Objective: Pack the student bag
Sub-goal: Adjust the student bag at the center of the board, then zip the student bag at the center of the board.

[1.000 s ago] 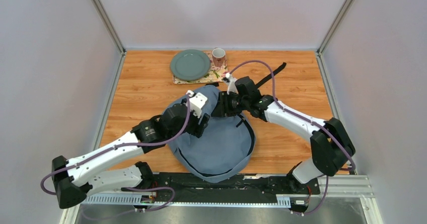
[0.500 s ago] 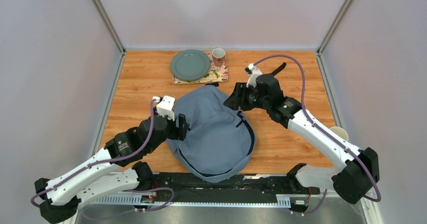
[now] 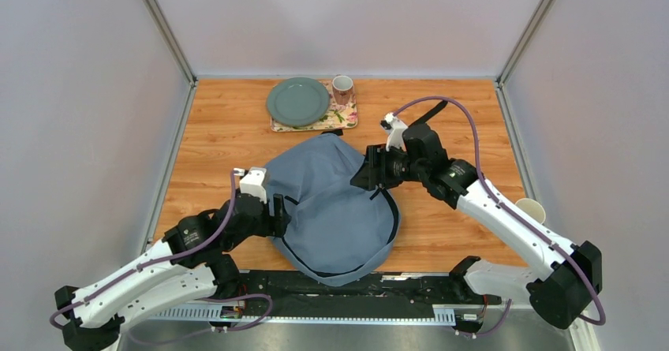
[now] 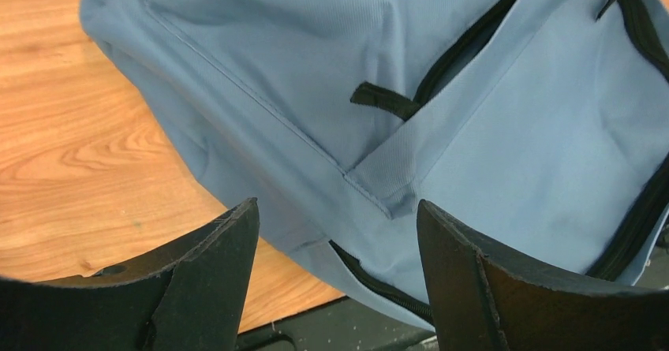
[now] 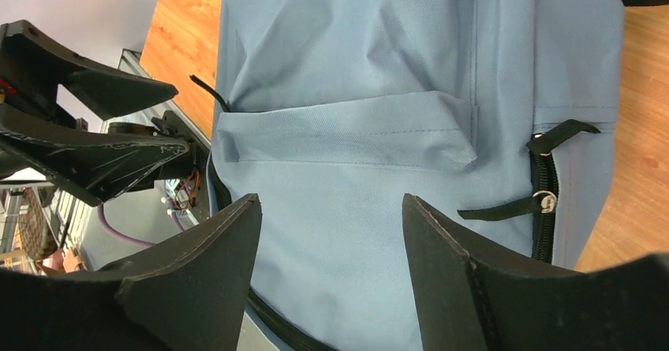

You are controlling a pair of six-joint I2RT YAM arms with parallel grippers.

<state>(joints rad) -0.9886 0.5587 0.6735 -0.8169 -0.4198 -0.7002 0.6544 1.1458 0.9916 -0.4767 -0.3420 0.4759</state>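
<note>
Overhead, the student bag (image 3: 335, 209) lies flat on the wooden table (image 3: 213, 138), near its front edge and between the two arms. The left gripper (image 3: 278, 211) sits at the bag's left side and the right gripper (image 3: 364, 173) at its upper right. Only the wrist cameras show both sets of fingers spread wide, holding nothing. The left wrist view also picks out a black pull tab (image 4: 383, 98) beside a dark zip, and the right a metal zip slider (image 5: 543, 201) and the front pocket (image 5: 347, 134). At the far edge, a green plate (image 3: 297, 101) and patterned cup (image 3: 342, 89) rest on a floral mat (image 3: 345, 119). A paper cup (image 3: 530, 207) stands by the right edge. Pale grey walls enclose the cell.
</note>
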